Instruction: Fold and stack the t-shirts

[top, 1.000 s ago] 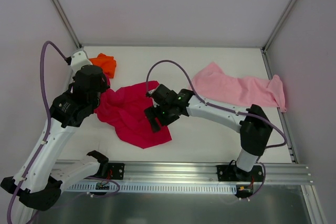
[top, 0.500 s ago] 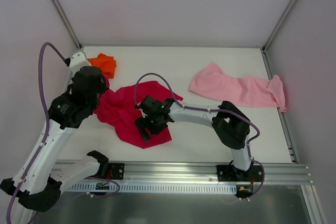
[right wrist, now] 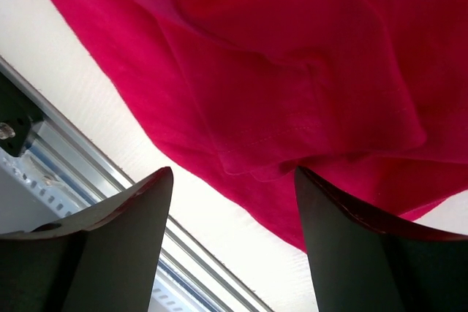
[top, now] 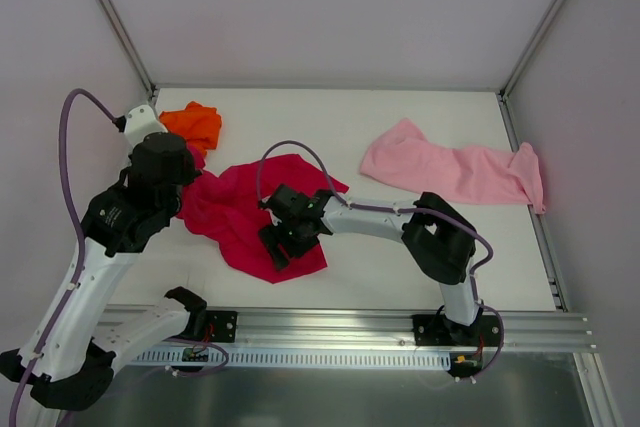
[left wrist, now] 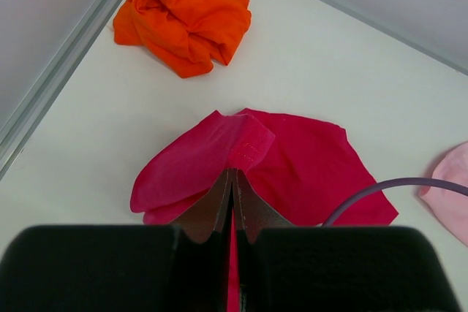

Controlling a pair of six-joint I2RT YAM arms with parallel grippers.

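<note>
Zero shirts are folded so far and nothing is stacked, so I'd call this the very start. The orange t-shirt [top: 195,124] sits crumpled in a ball in the far left corner of the counter [top: 400,117]. The pink t-shirt [top: 455,172] is stretched out in a rumpled strip on the far right side, well apart from both arms. The red t-shirt [top: 245,212] is the one being worked on. It lies bunched up left of the middle, near the front edge.

The left jaws are pressed together on a bit of its left edge, with a fold of red cloth tenting up just past the tips. The right jaws are spread wide and hang right over the shirt's near hem, not pinching anything as far as I can see.

My guess is the arms are trying to spread the red one flat before the first fold. That leaves all three folds plus the stacking to do.
</note>
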